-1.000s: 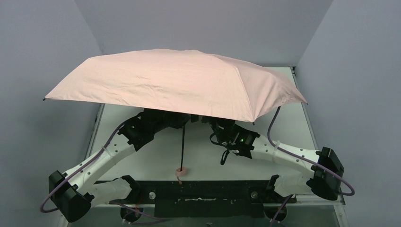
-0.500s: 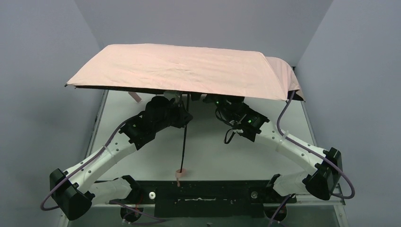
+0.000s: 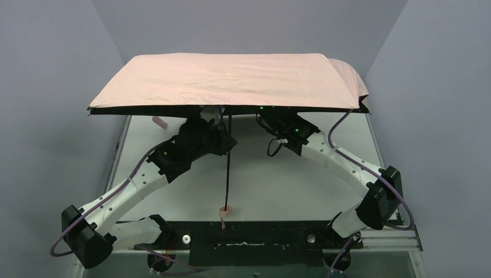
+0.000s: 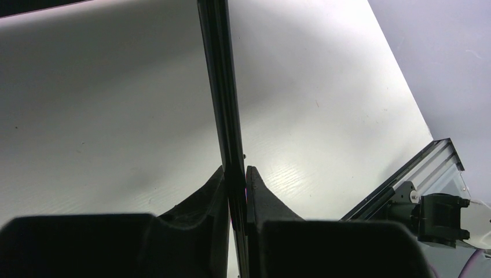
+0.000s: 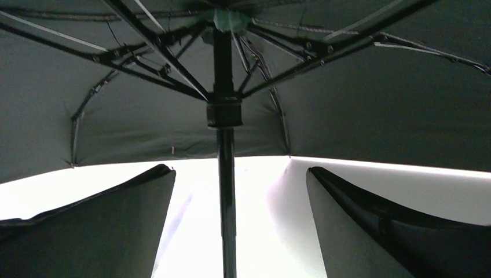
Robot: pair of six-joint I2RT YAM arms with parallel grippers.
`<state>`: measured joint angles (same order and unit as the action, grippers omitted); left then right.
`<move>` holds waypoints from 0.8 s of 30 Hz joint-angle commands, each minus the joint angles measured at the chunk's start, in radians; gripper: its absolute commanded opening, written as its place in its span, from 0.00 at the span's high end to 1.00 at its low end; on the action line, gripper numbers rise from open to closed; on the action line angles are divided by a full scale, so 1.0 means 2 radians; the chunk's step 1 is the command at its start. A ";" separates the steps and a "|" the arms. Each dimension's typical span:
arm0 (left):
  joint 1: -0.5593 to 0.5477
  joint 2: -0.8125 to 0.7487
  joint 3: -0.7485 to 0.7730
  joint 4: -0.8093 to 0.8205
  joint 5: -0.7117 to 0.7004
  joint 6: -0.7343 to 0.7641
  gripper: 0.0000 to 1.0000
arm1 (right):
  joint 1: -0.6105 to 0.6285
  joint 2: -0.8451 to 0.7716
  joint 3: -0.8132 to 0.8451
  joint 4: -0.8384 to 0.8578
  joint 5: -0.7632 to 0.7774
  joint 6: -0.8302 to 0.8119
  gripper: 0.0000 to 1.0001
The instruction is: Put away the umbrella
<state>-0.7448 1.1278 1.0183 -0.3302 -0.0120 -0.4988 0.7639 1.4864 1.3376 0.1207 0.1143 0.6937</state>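
Umbrella: the umbrella [image 3: 226,78] is held open and upright over the table, with its pale pink canopy spread wide across the 12 o'clock half of the top view.
Shaft: the thin black shaft [image 3: 227,168] is seen running from under the canopy down toward 6 o'clock.
Handle: the small pink handle [image 3: 223,209] is found at the shaft's lower end, by the near edge at 6 o'clock; contact with the table cannot be told.
Strap: the pink strap [image 3: 158,122] is hung below the canopy edge, at about 9 o'clock from the left gripper.
Ribs: the black ribs [image 5: 156,55] are fanned out from the runner [image 5: 223,111] under the dark underside.
Left gripper: the left gripper [image 4: 236,180] is clamped on the shaft, one finger pressed against each side.
Right gripper: the right gripper [image 5: 240,171] is held with its fingers wide apart just below the runner; the shaft is passed between them untouched.
Table: the white table [image 3: 278,179] is seen beneath both arms.
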 commanded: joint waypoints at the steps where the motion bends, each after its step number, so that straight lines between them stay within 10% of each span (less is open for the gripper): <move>1: -0.012 -0.001 0.020 -0.014 0.027 0.038 1.00 | -0.013 0.013 0.046 0.034 -0.026 0.028 0.15; 24: -0.016 -0.011 0.006 -0.017 0.031 0.038 1.00 | -0.030 0.076 0.100 0.042 -0.053 0.040 0.39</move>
<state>-0.7494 1.1278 1.0183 -0.3256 -0.0223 -0.5140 0.7185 1.6310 1.4723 0.1375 0.0250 0.7719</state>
